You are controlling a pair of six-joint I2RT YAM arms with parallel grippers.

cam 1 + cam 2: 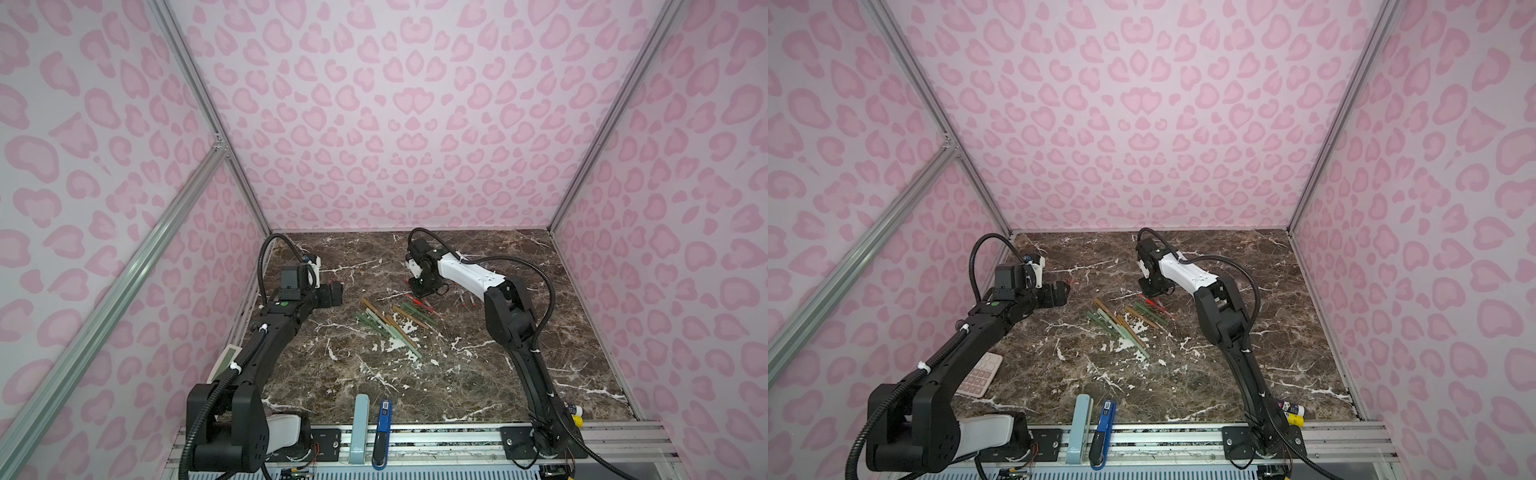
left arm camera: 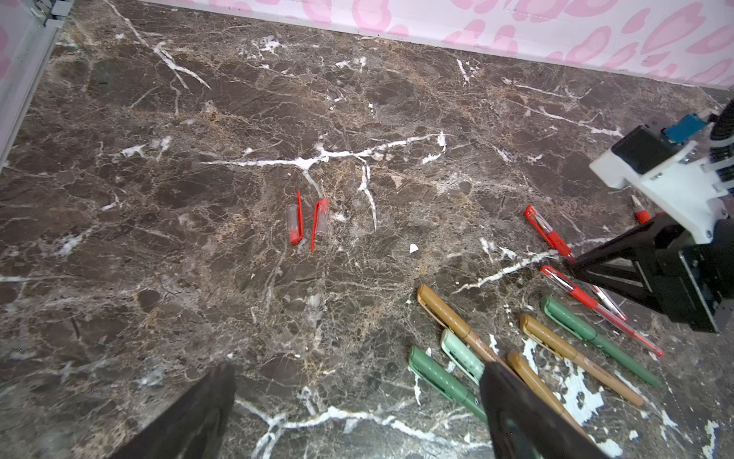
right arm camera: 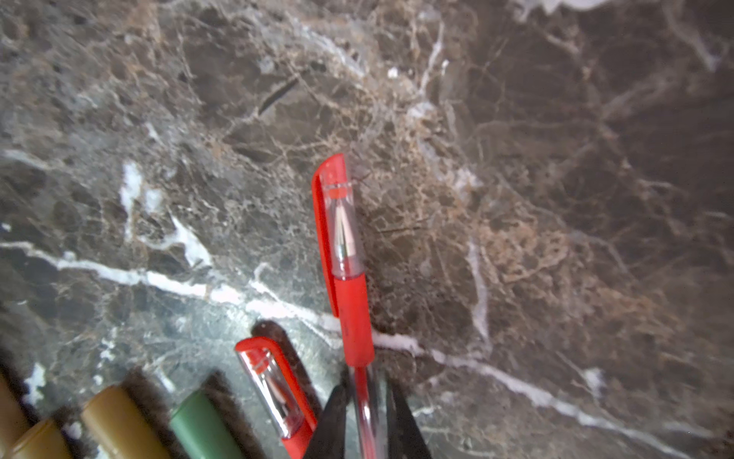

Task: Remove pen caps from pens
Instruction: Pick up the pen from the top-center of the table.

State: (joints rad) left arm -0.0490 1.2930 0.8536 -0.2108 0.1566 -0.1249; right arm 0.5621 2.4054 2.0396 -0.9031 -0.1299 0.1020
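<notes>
My right pincer (image 3: 366, 395): pinching clear barrel of red pen (image 3: 351, 310), mid-desk (image 1: 457, 374), toward far edge. Pen's long axis runs straight out from fingers. Cap (image 3: 335, 206) still on, at end farthest from grip, pointing toward desk's left edge. My left pincer (image 2: 359, 371): spread wide, empty, near left edge, well apart from cap. Two loose red caps (image 2: 296, 220) lie near it. Likely next: left pincer crosses to cap, pulls along axis.
</notes>
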